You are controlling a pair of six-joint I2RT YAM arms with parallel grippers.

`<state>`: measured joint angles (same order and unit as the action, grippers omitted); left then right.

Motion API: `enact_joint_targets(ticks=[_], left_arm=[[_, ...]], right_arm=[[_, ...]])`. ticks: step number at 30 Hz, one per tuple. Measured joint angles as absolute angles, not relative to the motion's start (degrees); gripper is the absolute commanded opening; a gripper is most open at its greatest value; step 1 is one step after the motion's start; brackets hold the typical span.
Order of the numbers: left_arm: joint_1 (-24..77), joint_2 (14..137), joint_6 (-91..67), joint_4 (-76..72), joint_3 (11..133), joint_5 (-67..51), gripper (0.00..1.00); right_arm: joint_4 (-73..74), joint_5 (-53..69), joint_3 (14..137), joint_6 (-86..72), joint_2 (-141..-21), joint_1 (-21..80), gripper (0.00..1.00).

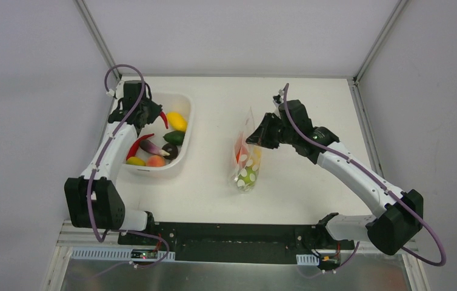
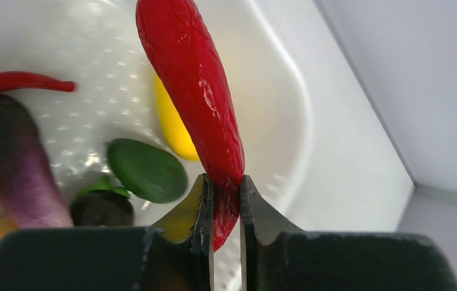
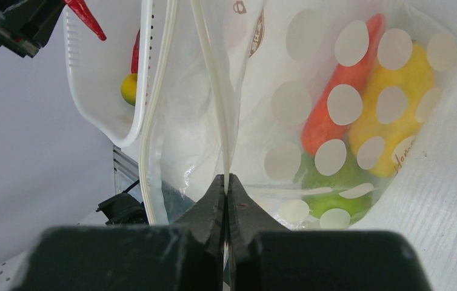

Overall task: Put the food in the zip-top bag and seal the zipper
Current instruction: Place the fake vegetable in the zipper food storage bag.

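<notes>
Zipper [image 3: 213, 79] edge of zip-top bag [image 3: 286, 97] pinched in closed right gripper [image 3: 226, 180], bag bottom on table [image 1: 214, 97], well apart from tub and table edges. Farther left, left gripper [image 2: 226, 182] clamped on red chili [image 2: 196, 91] over white tub [image 1: 180, 159]. Pinch itself clear only from wrist views.

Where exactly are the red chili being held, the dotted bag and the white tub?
red chili [image 2: 196, 103]: left wrist view, middle of its body.
dotted bag [image 3: 288, 102]: right wrist view, a white dot on its side wall.
white tub [image 2: 274, 121]: left wrist view, its inner side wall.
</notes>
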<state>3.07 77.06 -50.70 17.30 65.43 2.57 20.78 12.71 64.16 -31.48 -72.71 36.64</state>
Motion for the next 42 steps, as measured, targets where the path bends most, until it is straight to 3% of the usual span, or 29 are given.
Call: enact_joint_targets(ticks=[5, 15, 26, 42], left_arm=[[7.7, 69.8, -47.03, 11.07, 62.98, -8.6, 0.0], [28.21, 63.29, -37.69, 3.11, 68.82, -19.09, 0.0], [42.13, 65.58, -34.96, -4.51, 63.88, -14.92, 0.0], [45.34, 69.17, -35.57, -7.99, 55.99, -12.91, 0.02]], right_arm=[[19.64, 12.75, 63.99, -32.18, -72.71, 36.64, 0.0], [18.15, 12.47, 63.9, -33.34, -71.18, 36.86, 0.0], [16.78, 9.89, 62.24, -34.63, -68.69, 37.23, 0.0], [15.57, 5.74, 60.66, -35.07, -65.43, 37.28, 0.0]])
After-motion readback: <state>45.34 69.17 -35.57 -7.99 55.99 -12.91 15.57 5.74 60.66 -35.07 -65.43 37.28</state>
